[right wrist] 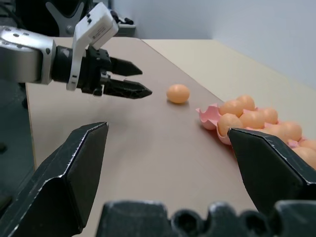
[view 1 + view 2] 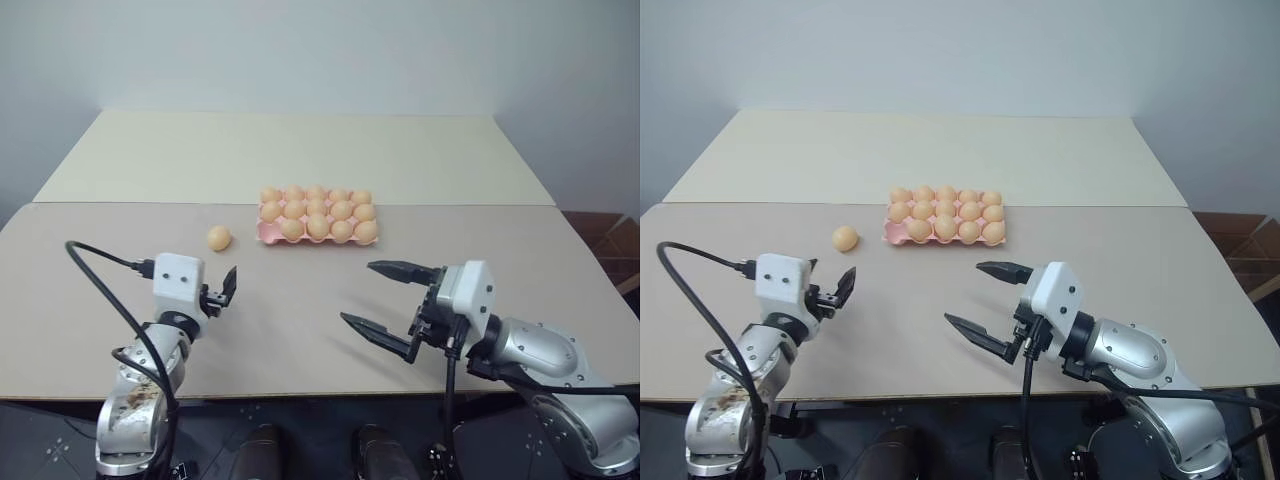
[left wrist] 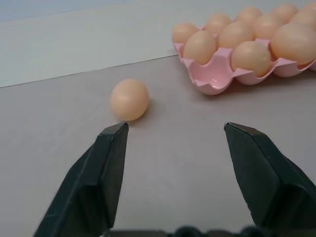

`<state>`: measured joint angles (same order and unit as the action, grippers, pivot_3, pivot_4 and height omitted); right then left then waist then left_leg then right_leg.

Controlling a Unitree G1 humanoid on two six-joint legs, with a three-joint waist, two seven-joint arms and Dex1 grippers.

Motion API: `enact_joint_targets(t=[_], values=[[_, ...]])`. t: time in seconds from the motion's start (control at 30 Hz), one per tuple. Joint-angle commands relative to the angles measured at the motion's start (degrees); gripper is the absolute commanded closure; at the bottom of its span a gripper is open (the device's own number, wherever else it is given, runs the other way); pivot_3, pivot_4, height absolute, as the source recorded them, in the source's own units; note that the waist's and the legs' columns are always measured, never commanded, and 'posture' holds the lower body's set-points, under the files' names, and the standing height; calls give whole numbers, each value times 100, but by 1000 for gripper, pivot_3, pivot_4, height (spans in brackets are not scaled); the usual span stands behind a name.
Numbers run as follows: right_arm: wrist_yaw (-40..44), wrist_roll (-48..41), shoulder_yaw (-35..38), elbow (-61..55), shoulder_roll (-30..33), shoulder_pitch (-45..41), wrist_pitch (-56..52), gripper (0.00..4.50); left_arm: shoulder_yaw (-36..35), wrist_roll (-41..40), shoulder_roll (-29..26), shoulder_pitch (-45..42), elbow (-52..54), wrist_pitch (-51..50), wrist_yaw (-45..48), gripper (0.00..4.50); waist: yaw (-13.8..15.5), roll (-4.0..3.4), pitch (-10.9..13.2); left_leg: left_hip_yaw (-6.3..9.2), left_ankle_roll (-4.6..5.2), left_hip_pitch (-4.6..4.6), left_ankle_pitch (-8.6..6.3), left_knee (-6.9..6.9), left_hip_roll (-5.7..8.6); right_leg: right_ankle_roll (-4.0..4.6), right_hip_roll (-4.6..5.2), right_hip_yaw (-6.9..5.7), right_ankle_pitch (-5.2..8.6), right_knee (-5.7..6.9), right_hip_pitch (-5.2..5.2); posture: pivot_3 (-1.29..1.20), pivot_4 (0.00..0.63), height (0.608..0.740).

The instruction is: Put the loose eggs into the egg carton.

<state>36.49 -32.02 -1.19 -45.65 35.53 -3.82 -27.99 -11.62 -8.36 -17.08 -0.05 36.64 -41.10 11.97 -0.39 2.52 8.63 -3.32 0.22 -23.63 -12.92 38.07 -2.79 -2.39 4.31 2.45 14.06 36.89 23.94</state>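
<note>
One loose egg (image 2: 219, 237); one egg carton (image 2: 262, 231) holding seemingly fourteen eggs.

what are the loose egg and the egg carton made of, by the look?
Loose egg: likely plastic; uniform orange-tan, smooth matte, no speckle or shell texture, though a real shell cannot be ruled out. Egg carton: likely thin moulded plastic rather than pulp; pale pink, smooth, faintly glossy in the empty corner cup.

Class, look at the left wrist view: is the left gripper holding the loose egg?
No. The loose egg lies on the table beyond the open left gripper, with bare tabletop between its fingers.
</note>
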Motion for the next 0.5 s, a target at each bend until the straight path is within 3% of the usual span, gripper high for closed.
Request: enact_joint_targets(t=[0.03,0.27,0.5], values=[[112,78,50,-136,65,-11,216,0,-312,-150,-175,-248,-50,-167,28,17,3,0,0,0,0,0,0,0,0,0,0,0,0,0,0,0,150,740],[-200,307,-239,-152,-38,-371,-109,0,-648,-538,-782,-1367,-1116,-870,294,17,-8,0,0,1,0,5,0,0,0,2,-4,-2,-1,2,0,0,150,740],[-694,693,-750,-13,-291,-1013,-561,0,-461,-694,-1466,-2460,-2904,-967,888,17,-33,1,0,1,0,-5,0,0,0,1,-5,-2,0,11,12,0,150,740]])
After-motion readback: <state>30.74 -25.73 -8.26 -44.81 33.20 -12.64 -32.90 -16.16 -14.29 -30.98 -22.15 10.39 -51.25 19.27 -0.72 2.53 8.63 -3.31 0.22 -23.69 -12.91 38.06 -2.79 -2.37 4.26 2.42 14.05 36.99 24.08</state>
